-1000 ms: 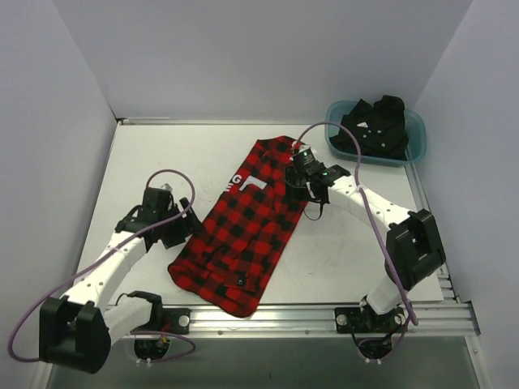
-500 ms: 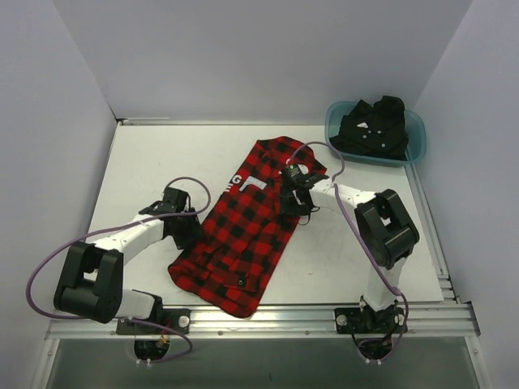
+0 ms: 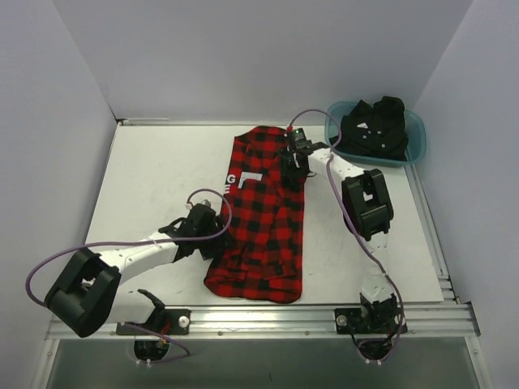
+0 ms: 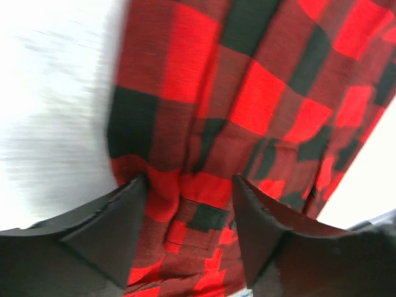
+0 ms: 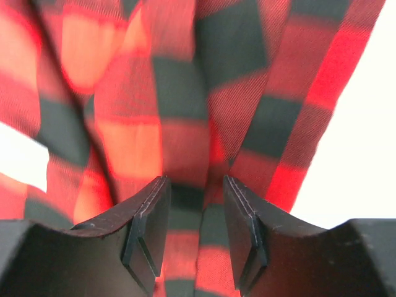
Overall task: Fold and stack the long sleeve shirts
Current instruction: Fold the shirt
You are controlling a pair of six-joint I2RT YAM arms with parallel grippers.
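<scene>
On the white table (image 3: pixel 146 170), a red-and-black flannel shirt (image 3: pixel 263 215) spread roughly flat, collar end toward the far edge, hem toward the arm bases, white label (image 3: pixel 250 180) showing near the top. Low at the shirt's left edge, the left gripper (image 3: pixel 212 233), open around a bunched fold of check cloth (plain between its fingers (image 4: pixel 111 229) in the wrist view). At the upper right edge near the collar, the right gripper (image 3: pixel 293 158), partly open over a ridge of flannel. Heaped in the teal tub (image 3: pixel 415 142) at the far right corner, the black shirt (image 3: pixel 375 128), well apart from both grippers.
</scene>
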